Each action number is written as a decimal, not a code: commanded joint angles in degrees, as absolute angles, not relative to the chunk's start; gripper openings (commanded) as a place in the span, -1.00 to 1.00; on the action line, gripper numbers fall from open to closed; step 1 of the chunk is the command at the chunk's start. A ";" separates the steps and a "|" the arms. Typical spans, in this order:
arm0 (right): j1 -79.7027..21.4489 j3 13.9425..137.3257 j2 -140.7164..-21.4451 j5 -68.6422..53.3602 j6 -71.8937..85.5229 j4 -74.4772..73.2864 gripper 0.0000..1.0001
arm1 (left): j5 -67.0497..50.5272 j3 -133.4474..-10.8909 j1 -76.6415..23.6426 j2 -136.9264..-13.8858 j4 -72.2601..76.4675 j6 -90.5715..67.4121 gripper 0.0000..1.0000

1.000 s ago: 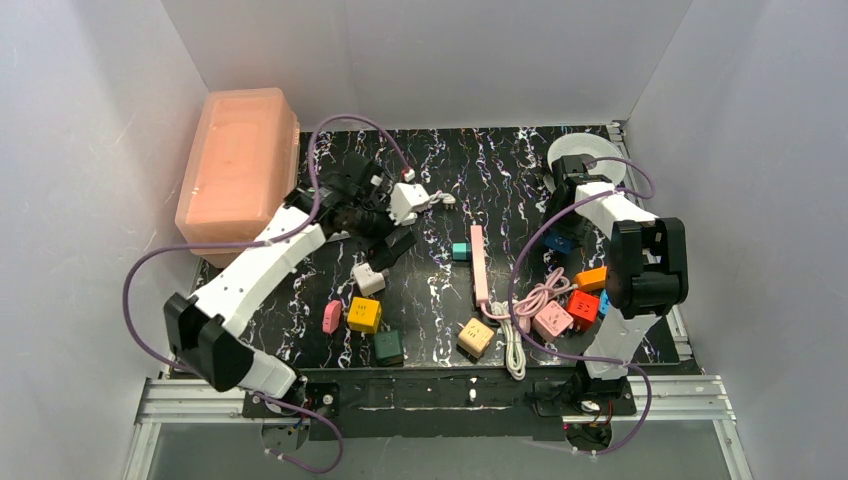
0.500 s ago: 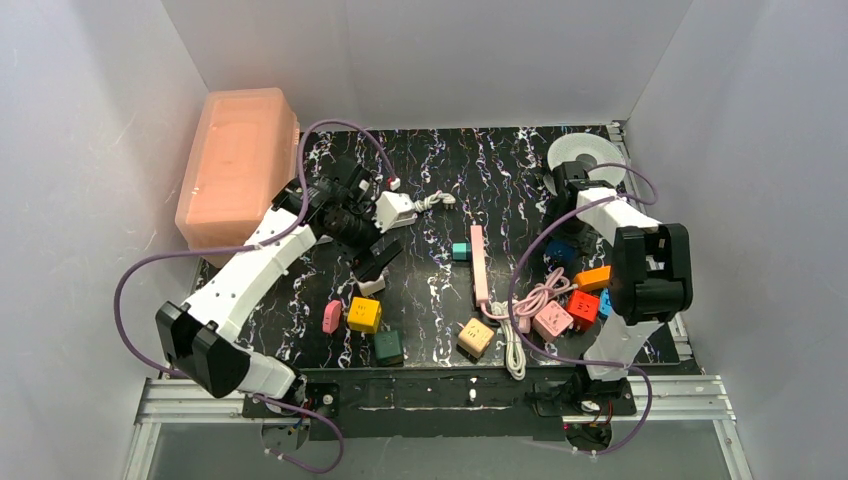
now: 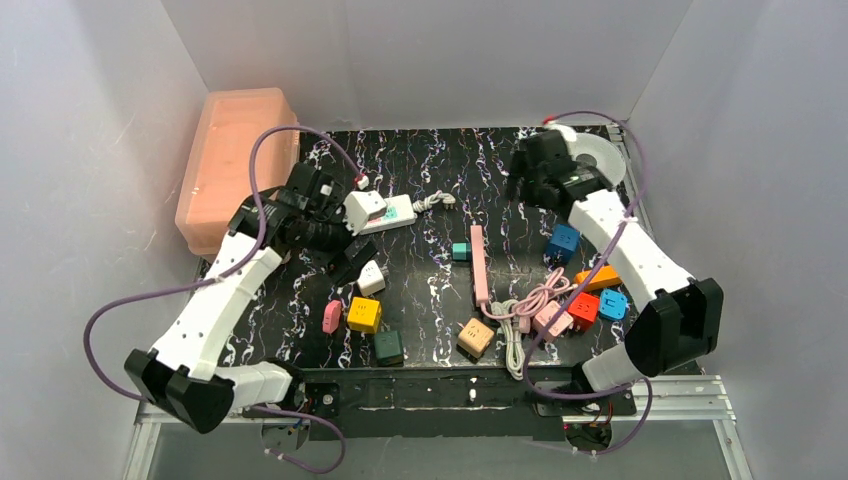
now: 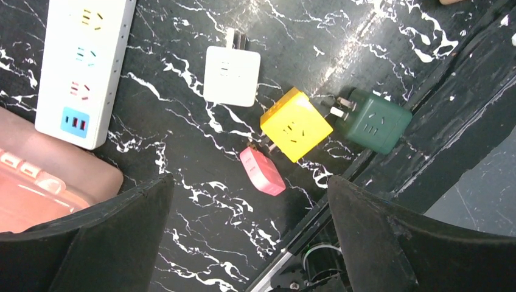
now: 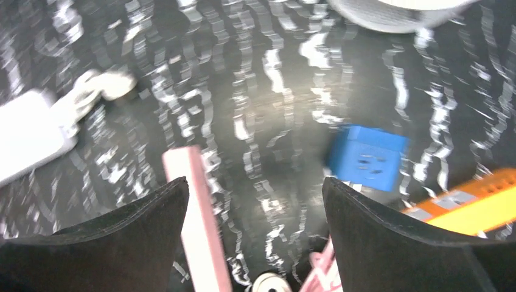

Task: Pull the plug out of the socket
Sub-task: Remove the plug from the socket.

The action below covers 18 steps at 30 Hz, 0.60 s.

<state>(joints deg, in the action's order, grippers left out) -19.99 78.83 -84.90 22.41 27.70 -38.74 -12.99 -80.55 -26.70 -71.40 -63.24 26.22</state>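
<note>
The socket, a long white power strip with pastel outlet faces, lies flat at the back left of the table, its white cord knotted at its right end. In the left wrist view the strip shows bare outlets and a blue USB end; its far end is cut off. No plug shows in it. My left gripper is open and empty, just in front of the strip, and stands wide open in its own view. My right gripper is open and empty at the back right, over bare table.
Loose adapters lie in front: white, yellow, green, small pink, tan, teal. A slim pink bar, blue cube and orange block lie to the right. A pink bin stands back left.
My left gripper has pulled back to the left, and the strip has stayed in place and now lies free. My right arm has risen and turned at the back right.
</note>
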 commanded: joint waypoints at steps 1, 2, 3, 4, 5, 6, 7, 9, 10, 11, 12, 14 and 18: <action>-32.40 77.88 -85.31 21.75 24.64 -38.82 0.76 | -16.46 -78.04 -24.55 -65.12 -65.10 30.43 0.97; -34.28 76.85 -85.52 20.89 24.92 -38.24 0.75 | -17.14 -77.32 -24.07 -63.07 -64.00 31.51 0.97; -35.78 75.97 -85.71 19.80 25.83 -37.82 0.74 | -17.44 -76.30 -23.42 -60.72 -61.95 31.94 0.96; -37.01 74.89 -86.01 18.44 26.33 -37.26 0.73 | -17.41 -75.05 -22.86 -58.19 -59.71 32.11 0.96; -38.06 73.77 -86.13 17.33 26.60 -36.39 0.73 | -16.77 -73.99 -22.50 -56.34 -57.80 31.56 0.97; -39.34 72.60 -86.32 17.10 26.67 -35.71 0.72 | -15.58 -73.41 -22.32 -55.26 -56.55 30.21 0.97; -40.59 71.76 -86.69 17.08 26.59 -35.20 0.71 | -14.94 -73.50 -22.19 -55.15 -56.68 29.29 0.97; -42.57 70.70 -87.84 17.75 26.43 -34.99 0.70 | -14.49 -73.85 -22.07 -56.00 -58.13 28.20 0.96; -43.35 70.41 -88.60 18.29 26.31 -35.10 0.68 | -14.38 -73.94 -22.03 -56.45 -58.79 27.82 0.96; -43.95 70.14 -89.24 18.81 26.26 -35.23 0.65 | -14.07 -74.03 -21.99 -56.66 -59.15 27.62 0.96; -44.41 69.81 -90.06 19.30 26.30 -35.24 0.64 | -13.72 -73.99 -21.97 -56.58 -59.16 27.52 0.96; -44.71 68.97 -91.55 20.76 26.86 -35.59 0.64 | -12.92 -73.95 -21.98 -55.46 -58.31 27.66 0.96; -44.74 65.86 -93.40 22.18 27.98 -33.68 0.65 | -9.73 -74.81 -21.97 -49.17 -50.83 28.56 0.96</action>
